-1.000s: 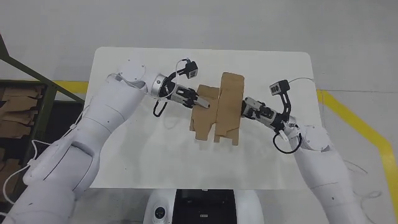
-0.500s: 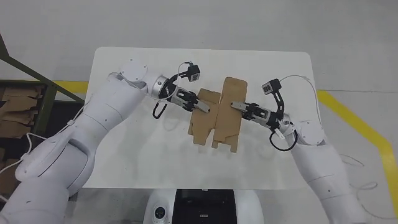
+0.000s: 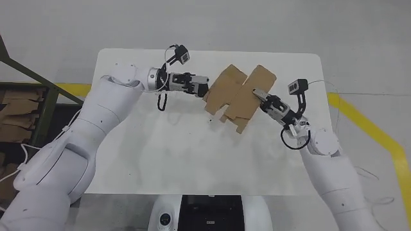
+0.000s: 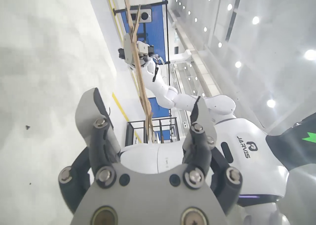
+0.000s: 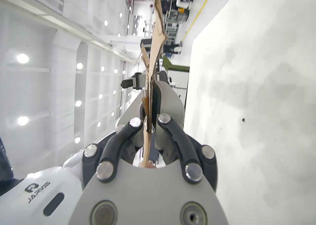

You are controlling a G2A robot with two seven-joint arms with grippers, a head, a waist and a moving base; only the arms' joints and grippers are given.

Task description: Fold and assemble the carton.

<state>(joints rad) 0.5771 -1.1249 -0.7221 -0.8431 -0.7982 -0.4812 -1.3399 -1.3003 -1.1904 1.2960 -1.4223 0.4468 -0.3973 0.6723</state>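
- Carton (image 3: 239, 94): flat brown cardboard blank, unfolded; held tilted above desk (image 3: 160, 160), far-centre.
- R tool (image 3: 260, 95): clamped on carton's right edge.
- L tool (image 3: 204, 88): spread wide at carton's left edge; edge seen btwn fingers, contact can't be told.
- Dark speck (image 3: 210, 120): small, on desk, just near of carton.
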